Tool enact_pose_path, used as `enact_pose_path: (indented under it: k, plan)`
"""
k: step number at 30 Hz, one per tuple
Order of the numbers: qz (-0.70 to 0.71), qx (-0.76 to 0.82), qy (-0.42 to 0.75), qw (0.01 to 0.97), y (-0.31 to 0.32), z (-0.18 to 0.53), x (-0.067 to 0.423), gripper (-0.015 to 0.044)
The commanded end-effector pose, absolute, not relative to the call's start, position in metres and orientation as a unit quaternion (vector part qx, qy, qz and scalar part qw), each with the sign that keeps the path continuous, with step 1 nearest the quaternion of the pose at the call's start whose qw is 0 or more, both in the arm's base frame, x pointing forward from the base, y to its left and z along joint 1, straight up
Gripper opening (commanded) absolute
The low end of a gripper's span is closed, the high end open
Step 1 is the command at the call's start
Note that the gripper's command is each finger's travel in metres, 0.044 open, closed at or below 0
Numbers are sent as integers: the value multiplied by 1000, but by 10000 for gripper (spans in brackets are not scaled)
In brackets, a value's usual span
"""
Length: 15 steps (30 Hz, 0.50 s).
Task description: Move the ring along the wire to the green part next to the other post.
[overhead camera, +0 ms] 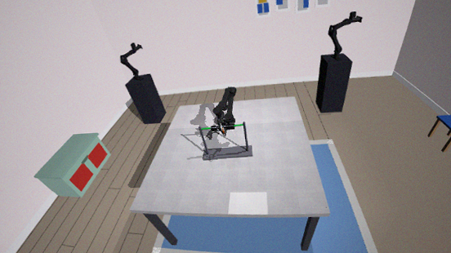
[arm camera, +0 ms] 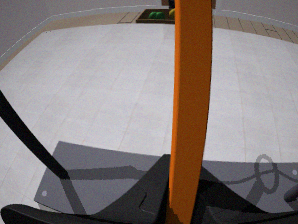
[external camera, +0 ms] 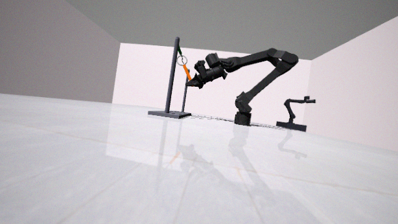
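Glossy table top (external camera: 97, 168), matt orange handle (arm camera: 189, 96)

In your wrist view the orange handle (arm camera: 189, 96) runs off the top edge, so you cannot see the ring there, and the jaws are cut off by the bottom edge where they clamp the handle's lower end. From the top camera the ring (overhead camera: 221, 128) is too small to make out against the dark gripper (overhead camera: 222, 129), and you cannot tell whether it clears the thin grey wire (overhead camera: 217, 127). In the exterior view the near post (external camera: 172, 75) stands left of the far post (external camera: 185, 94), and the wire between them is foreshortened almost to nothing.
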<state>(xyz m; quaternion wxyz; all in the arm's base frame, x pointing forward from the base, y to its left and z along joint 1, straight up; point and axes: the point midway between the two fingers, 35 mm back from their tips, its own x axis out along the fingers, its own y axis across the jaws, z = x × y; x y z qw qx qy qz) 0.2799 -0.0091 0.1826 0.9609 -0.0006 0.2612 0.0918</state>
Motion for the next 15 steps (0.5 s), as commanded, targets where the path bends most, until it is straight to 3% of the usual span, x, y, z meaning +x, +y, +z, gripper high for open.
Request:
enact_pose_path:
  k: [1,15]
  plan:
    - [115,-49,252,960,-18,186,283,-150]
    - [135,-198,223,945,-41,189,290,-150]
